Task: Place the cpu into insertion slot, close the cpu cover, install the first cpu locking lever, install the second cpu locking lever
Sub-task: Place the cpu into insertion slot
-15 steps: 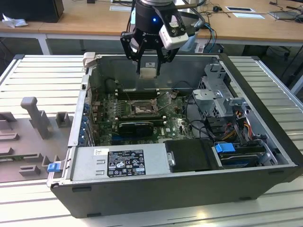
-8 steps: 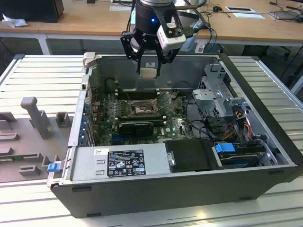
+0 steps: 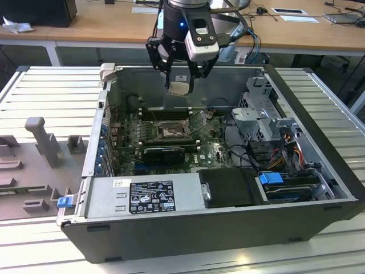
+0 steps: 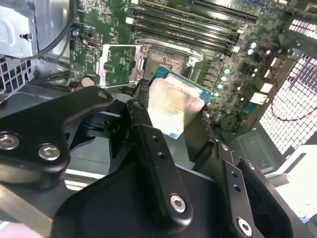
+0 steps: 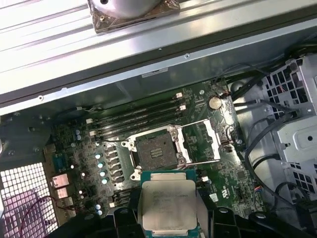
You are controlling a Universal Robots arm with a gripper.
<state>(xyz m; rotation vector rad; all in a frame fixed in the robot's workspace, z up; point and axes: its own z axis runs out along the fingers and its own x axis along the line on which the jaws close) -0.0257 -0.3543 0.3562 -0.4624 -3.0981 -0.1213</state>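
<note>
- The gripper (image 3: pixel 181 83) is clamped on the cpu (image 5: pixel 168 210), gripping its edges with the pale top showing.
- The insertion slot (image 5: pixel 156 152) lies bare, well below the gripper. The chip probably needs to come down level, squared to the frame.
- The cpu cover (image 5: pixel 200 144) stands swung open just beside the slot.
- Loose cables (image 3: pixel 228 128) and a drive cage (image 3: pixel 256 108) crowd the space beyond, below the gripper.

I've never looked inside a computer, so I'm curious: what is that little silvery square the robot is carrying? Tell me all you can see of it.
The cpu is a small, flat, square chip. It has a pale silver-grey metal top with faint print, and a thin green edge shows around it. The hand grips it on two opposite sides and holds it in the air. It is not yet in the insertion slot, which lies uncovered on the board.
</note>
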